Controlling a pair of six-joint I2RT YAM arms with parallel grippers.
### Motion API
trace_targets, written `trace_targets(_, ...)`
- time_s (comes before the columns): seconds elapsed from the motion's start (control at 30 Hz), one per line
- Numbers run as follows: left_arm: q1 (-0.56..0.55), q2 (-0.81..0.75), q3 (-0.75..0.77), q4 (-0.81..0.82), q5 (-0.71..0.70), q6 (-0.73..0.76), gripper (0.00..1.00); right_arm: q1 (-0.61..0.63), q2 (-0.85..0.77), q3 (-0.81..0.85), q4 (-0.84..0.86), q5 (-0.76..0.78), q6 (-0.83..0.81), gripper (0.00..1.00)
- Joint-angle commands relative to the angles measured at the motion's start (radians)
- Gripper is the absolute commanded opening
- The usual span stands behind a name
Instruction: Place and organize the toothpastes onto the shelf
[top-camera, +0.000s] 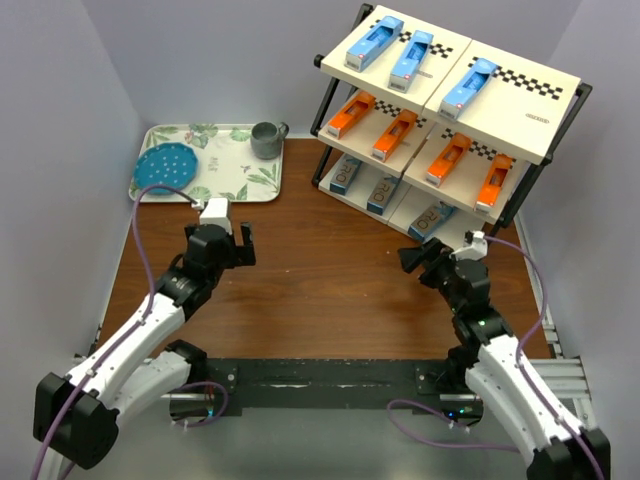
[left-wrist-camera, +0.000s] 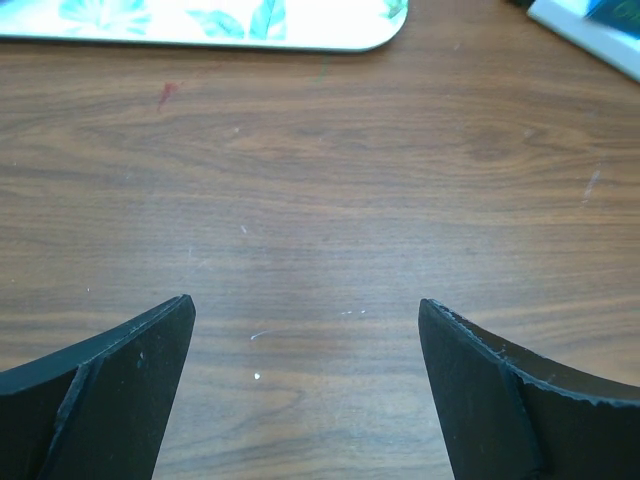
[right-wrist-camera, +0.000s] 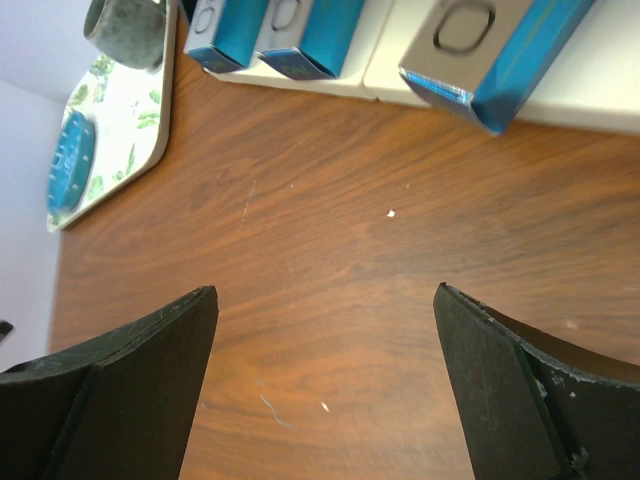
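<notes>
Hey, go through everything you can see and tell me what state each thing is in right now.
left gripper, fingers open, holding nothing
right gripper, fingers open, holding nothing
light blue toothpastes, three lying on top tier of the shelf
orange toothpastes, four lying on middle tier
grey-and-teal toothpastes, three on bottom tier
mug, upright on tray

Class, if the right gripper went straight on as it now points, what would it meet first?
Most likely the bare table, since the open right gripper angles down at the wood. The grey-and-teal toothpastes on the shelf lie further on; depth is unclear.
</notes>
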Motion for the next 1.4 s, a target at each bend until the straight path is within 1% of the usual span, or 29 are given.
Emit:
trace_targets(0.0, -0.006, -0.105, -0.004, 0.019, 0.028, 0.040, 1.00, 0.004, -0.185, 0.167, -0.418, 0.077, -0.196, 0.96)
trace_targets(0.03, -0.006, -0.125, 0.000, 0.013, 0.021, 0.044, 1.00, 0.003, -0.252, 0.226, -0.475, 0.101, -0.245, 0.97)
trace_targets(0.07, -0.006, -0.166, 0.006, 0.004, 0.018, 0.044, 1.00, 0.003, -0.278, 0.257, -0.581, 0.120, -0.264, 0.98)
trace_targets(0.1, -0.006, -0.185, 0.023, -0.013, 0.012, 0.047, 1.00, 0.003, -0.303, 0.290, -0.629, 0.135, -0.302, 0.98)
trace_targets(0.17, -0.006, -0.237, 0.051, -0.037, -0.008, 0.049, 1.00, 0.003, -0.358, 0.382, -0.710, 0.189, -0.313, 0.98)
trace_targets(0.2, -0.006, -0.253, 0.087, -0.066, -0.017, 0.049, 1.00, 0.003, -0.369, 0.415, -0.733, 0.202, -0.336, 0.98)
trace_targets(0.23, -0.006, -0.266, 0.109, -0.083, -0.031, 0.049, 1.00, 0.003, -0.375, 0.493, -0.756, 0.230, -0.346, 0.98)
trace_targets(0.27, -0.006, -0.291, 0.130, -0.099, -0.040, 0.049, 1.00, 0.003, -0.374, 0.533, -0.798, 0.282, -0.363, 0.98)
trace_targets(0.3, -0.006, -0.302, 0.173, -0.125, -0.048, 0.063, 1.00, 0.003, -0.371, 0.572, -0.815, 0.305, -0.395, 0.98)
trace_targets(0.33, -0.006, -0.328, 0.190, -0.133, -0.060, 0.073, 1.00, 0.003, -0.360, 0.643, -0.825, 0.333, -0.425, 0.98)
trace_targets(0.4, -0.006, -0.351, 0.245, -0.149, -0.077, 0.089, 1.00, 0.003, -0.348, 0.711, -0.829, 0.383, -0.525, 0.98)
trace_targets(0.43, -0.006, -0.374, 0.264, -0.154, -0.086, 0.093, 1.00, 0.004, -0.343, 0.775, -0.833, 0.397, -0.555, 0.98)
trace_targets(0.53, -0.006, -0.424, 0.325, -0.169, -0.120, 0.110, 1.00, 0.003, -0.325, 0.859, -0.835, 0.456, -0.659, 0.99)
trace_targets(0.6, -0.006, -0.452, 0.353, -0.176, -0.147, 0.113, 1.00, 0.003, -0.321, 0.886, -0.816, 0.486, -0.719, 0.99)
trace_targets(0.73, -0.006, -0.552, 0.365, -0.173, -0.201, 0.138, 1.00, 0.006, -0.320, 0.919, -0.766, 0.538, -0.771, 0.98)
trace_targets(0.93, -0.006, -0.622, 0.424, -0.218, -0.271, 0.156, 1.00, 0.047, -0.328, 0.905, -0.706, 0.600, -0.830, 0.99)
trace_targets(1.17, -0.006, -0.641, 0.459, -0.242, -0.334, 0.176, 1.00, 0.099, -0.317, 0.885, -0.643, 0.672, -0.888, 0.99)
trace_targets(1.37, -0.006, -0.616, 0.467, -0.226, -0.358, 0.190, 1.00, 0.116, -0.321, 0.883, -0.625, 0.707, -0.920, 0.99)
